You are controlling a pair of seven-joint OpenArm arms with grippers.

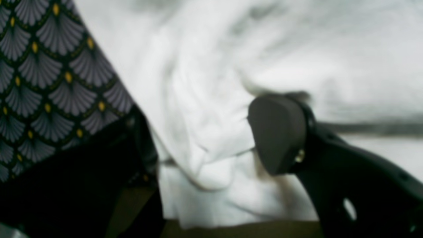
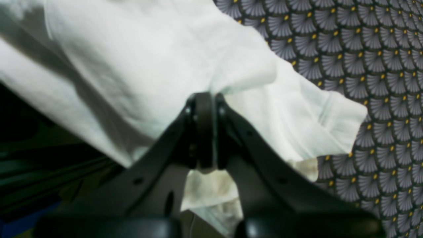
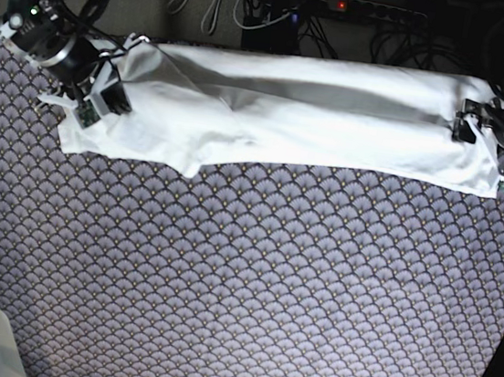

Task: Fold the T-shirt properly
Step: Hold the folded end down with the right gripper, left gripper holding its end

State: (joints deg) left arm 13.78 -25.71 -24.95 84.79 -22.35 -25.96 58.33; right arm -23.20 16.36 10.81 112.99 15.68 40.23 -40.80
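Right gripper (image 2: 205, 132), jaws clamped on a pinch of the plain white, wrinkly soft T-shirt (image 3: 316, 114). Left gripper (image 1: 211, 138) spread wide, cloth bunched between its fingers, not pinched. Shirt's long axis runs from one gripper straight to the other, along the fan-patterned table cover (image 3: 250, 280)'s far edge.
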